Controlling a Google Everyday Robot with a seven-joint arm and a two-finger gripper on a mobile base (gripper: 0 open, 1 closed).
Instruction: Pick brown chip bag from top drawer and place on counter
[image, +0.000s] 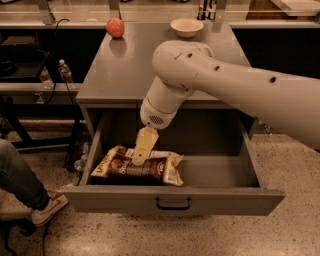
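Camera view: with the top drawer (120, 199) pulled out for access from above, the gripper (138, 158) dips to the brown chip bag (150, 170) lying flat at its left; whether it grips cannot be told. The counter (125, 70) waits above

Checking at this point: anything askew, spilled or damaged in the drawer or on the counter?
Nothing stands out. The brown chip bag lies flat, unspilled, in the left of the open top drawer, the gripper low over it. At the far edge of the counter sit a round red fruit and an upright bowl.
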